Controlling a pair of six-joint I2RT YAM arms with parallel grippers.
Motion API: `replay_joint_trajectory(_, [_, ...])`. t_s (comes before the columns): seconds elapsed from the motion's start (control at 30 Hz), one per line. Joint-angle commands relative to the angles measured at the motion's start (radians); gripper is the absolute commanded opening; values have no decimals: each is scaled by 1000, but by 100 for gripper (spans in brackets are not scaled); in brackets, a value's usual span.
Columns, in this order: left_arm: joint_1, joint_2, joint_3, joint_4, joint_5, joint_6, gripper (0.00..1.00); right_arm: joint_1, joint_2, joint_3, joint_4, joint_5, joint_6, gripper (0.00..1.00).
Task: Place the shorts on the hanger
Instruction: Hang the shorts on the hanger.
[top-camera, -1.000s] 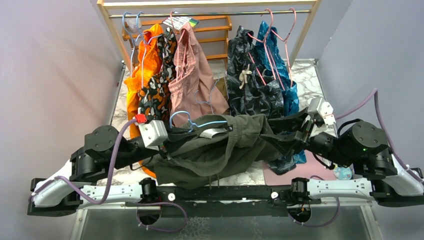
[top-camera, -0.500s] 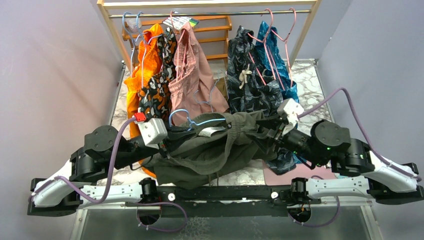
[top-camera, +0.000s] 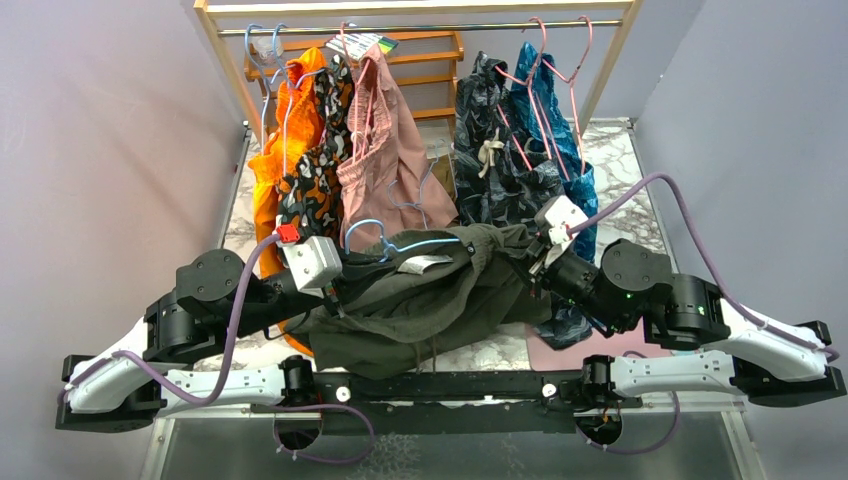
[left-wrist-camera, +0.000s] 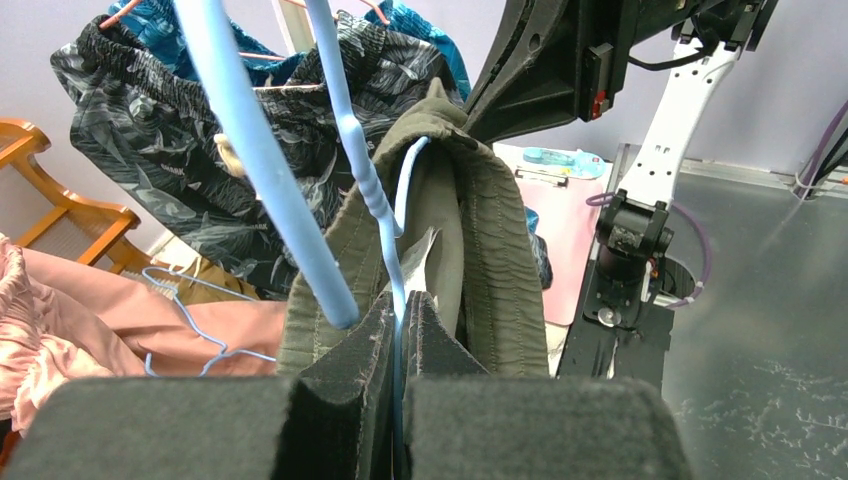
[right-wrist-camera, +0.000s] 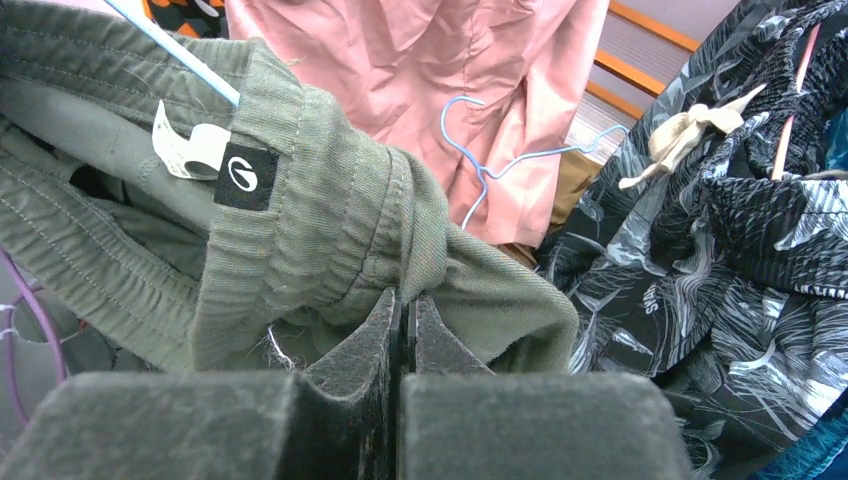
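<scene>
The dark olive-green shorts (top-camera: 430, 295) hang bunched between my two arms above the table. The light-blue wire hanger (top-camera: 400, 245) runs through their waistband, its hook curling up on the left. My left gripper (top-camera: 348, 268) is shut on the hanger's wire; in the left wrist view the hanger (left-wrist-camera: 345, 130) passes down between the left gripper's (left-wrist-camera: 400, 300) closed pads, with the shorts (left-wrist-camera: 490, 250) draped just beyond. My right gripper (top-camera: 518, 255) is shut on the shorts at their right end. In the right wrist view the right gripper (right-wrist-camera: 405, 300) pinches a fold of the shorts (right-wrist-camera: 330, 190) under the waistband, near the white label (right-wrist-camera: 195, 145).
Behind stands a wooden clothes rack (top-camera: 220, 60) with a metal rod (top-camera: 430, 28). It carries an orange garment (top-camera: 285, 140), dusty-pink shorts (top-camera: 385, 160), dark leaf-print shorts (top-camera: 500, 170) and a teal garment on pink hangers (top-camera: 560, 60). A pink pad (top-camera: 620, 340) lies on the marble table (top-camera: 620, 160).
My right arm has swung left to the shorts' right end, and its gripper has gone from open to shut on the cloth. The left arm shifted only slightly, still holding the hanger.
</scene>
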Motion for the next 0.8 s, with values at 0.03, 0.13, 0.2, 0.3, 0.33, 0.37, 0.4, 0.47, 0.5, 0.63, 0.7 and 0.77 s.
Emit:
replay_joint_trajectory(0.03, [3,-9,7,88,25,-9,0,5,-28,34,34,19,-11,1])
replay_joint_trajectory(0.13, [3,-1,4,73,37,-7,0,6,-53,58,48,-16,-17,1])
replay_joint_trajectory(0.2, [3,22,9,50,66,-11,0,5,-63,84,51,-43,-19,1])
replay_joint_trajectory(0.3, [3,62,15,25,119,-12,0,5,-55,136,51,-61,-22,1])
replay_joint_trajectory(0.33, [4,76,17,21,137,-10,0,5,-49,151,51,-85,-25,1])
replay_joint_trajectory(0.37, [3,87,20,18,148,-7,0,5,-41,163,49,-97,-26,1])
replay_joint_trajectory(0.4, [3,96,23,18,152,-6,0,6,-32,177,39,-107,-28,1])
replay_joint_trajectory(0.47, [3,108,35,20,151,1,0,5,4,214,-24,-143,-27,1])
replay_joint_trajectory(0.5, [3,111,43,19,148,3,0,5,28,245,-77,-166,-21,1])
replay_joint_trajectory(0.63, [3,106,71,20,140,10,0,6,83,293,-220,-184,7,51])
replay_joint_trajectory(0.7, [3,98,79,20,138,13,0,5,74,293,-214,-182,0,61])
replay_joint_trajectory(0.77, [3,88,81,19,132,13,0,5,56,296,-192,-190,-21,64])
